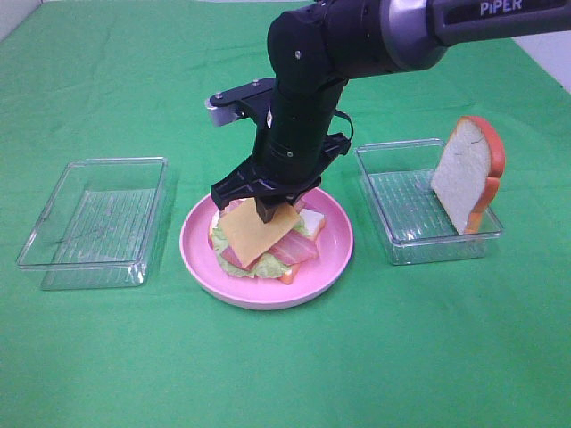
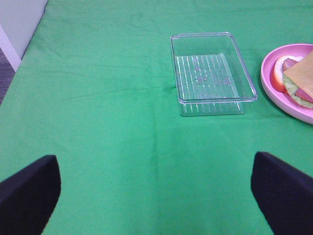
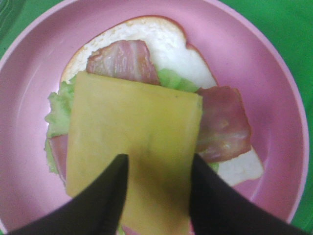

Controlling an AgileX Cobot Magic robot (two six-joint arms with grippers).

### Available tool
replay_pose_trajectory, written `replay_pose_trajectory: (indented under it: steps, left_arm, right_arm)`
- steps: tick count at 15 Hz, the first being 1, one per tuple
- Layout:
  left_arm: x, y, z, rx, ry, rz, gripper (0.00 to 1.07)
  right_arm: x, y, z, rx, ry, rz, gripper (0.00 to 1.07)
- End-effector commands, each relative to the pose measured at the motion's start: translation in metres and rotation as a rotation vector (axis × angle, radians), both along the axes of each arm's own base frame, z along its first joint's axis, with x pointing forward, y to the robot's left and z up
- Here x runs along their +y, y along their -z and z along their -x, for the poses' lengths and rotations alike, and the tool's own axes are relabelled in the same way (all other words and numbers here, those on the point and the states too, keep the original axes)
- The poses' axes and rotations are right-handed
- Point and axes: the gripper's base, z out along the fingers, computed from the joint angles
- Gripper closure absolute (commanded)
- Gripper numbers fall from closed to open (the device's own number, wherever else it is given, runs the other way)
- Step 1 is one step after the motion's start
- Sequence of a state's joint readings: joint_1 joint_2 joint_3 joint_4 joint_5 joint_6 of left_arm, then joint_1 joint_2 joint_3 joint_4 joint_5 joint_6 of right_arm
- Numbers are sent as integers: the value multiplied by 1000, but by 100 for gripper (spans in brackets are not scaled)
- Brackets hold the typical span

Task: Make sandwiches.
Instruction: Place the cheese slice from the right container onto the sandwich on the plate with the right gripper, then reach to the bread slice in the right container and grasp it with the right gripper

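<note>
1. 1 thin cheese slice [image 3: 132, 142] lies atop bacon [image 3: 221, 125] and lettuce [image 3: 59, 110] on the pink plate [image 1: 335, 259]; right gripper [image 3: 157, 188] straddles its edge, jaws parted, grip uncertain
2. Left gripper [image 2: 156, 193] hangs released
3. Remaining bread slice [image 1: 466, 169] looks light, stiff; pinch its crust edge

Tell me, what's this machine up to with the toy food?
It is building a toy sandwich on the pink plate. The right tool is over the cheese, which lies on bacon, lettuce and a bread slice. The second slice waits upright in the right tray. The left tool hangs open, away from it all.
</note>
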State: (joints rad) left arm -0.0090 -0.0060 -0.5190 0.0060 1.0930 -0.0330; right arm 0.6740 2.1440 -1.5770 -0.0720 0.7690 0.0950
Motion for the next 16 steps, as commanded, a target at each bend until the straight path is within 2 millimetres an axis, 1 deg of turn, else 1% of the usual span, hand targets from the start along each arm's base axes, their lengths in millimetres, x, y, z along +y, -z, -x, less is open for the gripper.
replay_pose_trajectory:
  steps: [1, 2, 3, 5, 7, 10, 11, 12, 14, 16]
  left_arm:
    - [0, -1, 3, -36, 3, 2, 6]
    - [0, -1, 3, -36, 3, 2, 6]
    - [0, -1, 3, -36, 3, 2, 6]
    - [0, -1, 3, -36, 3, 2, 6]
    - [0, -1, 3, -36, 3, 2, 6]
    - [0, -1, 3, -36, 3, 2, 6]
    - [0, -1, 3, -36, 3, 2, 6]
    - [0, -1, 3, -36, 3, 2, 6]
    - [0, -1, 3, -36, 3, 2, 6]
    - [0, -1, 3, -36, 3, 2, 6]
  right_arm:
    - [0, -1, -1, -8, 2, 4, 25]
    - [-1, -1, -1, -13, -8, 18, 19]
    - [-3, -3, -2, -14, -15, 48, 19]
    - [-6, -14, -5, -17, -18, 108, 19]
    - [-10, -41, -14, -43, -5, 211, 19]
    - [-16, -98, -30, -174, 55, 301, 19]
    - [-24, -114, -37, -212, 87, 318, 19]
    - [-42, -130, -48, -211, 146, 309, 19]
    - [-84, -136, -66, -162, 263, 285, 19]
    - [-124, -136, -80, -93, 325, 213, 19]
